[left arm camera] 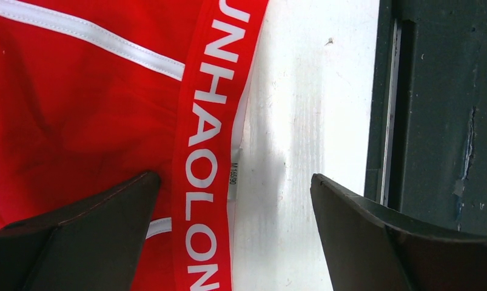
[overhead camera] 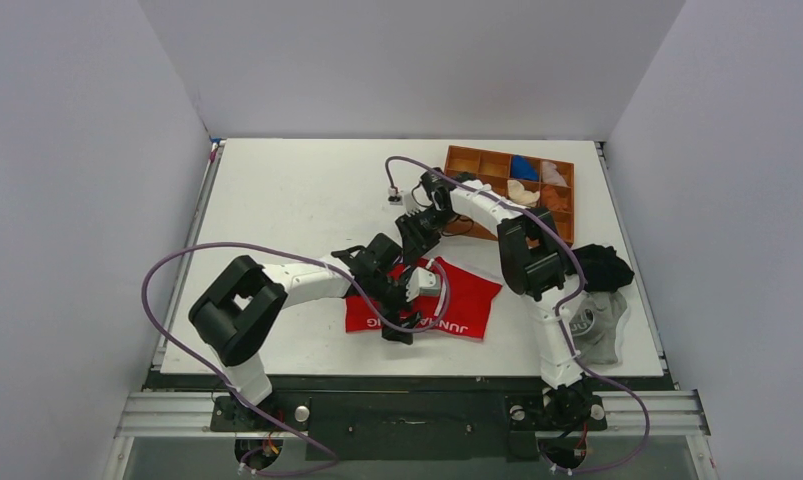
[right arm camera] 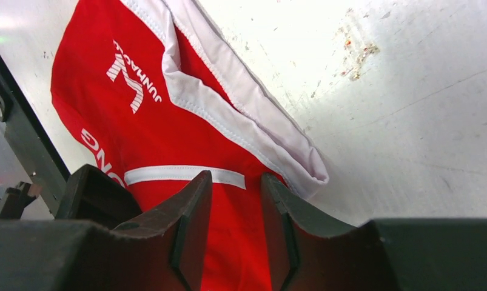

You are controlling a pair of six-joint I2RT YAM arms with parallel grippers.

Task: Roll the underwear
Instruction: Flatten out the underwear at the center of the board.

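Observation:
The red underwear (overhead camera: 467, 297) lies flat near the table's front middle, its lettered waistband toward the front edge. My left gripper (overhead camera: 400, 322) is open wide just above the waistband (left arm camera: 207, 151). One finger (left arm camera: 83, 236) is over the red fabric, the other (left arm camera: 398, 242) over bare table. My right gripper (overhead camera: 418, 262) is at the underwear's back edge. In the right wrist view its jaws (right arm camera: 236, 203) stand narrowly apart with red fabric (right arm camera: 107, 121) showing between them. The white inner lining (right arm camera: 253, 115) is turned up beside it.
A brown compartment tray (overhead camera: 482, 160) with rolled items stands at the back right. A black garment (overhead camera: 605, 265) and a grey garment (overhead camera: 599, 328) lie at the right edge. The table's dark front rail (left arm camera: 441, 109) is just past the waistband.

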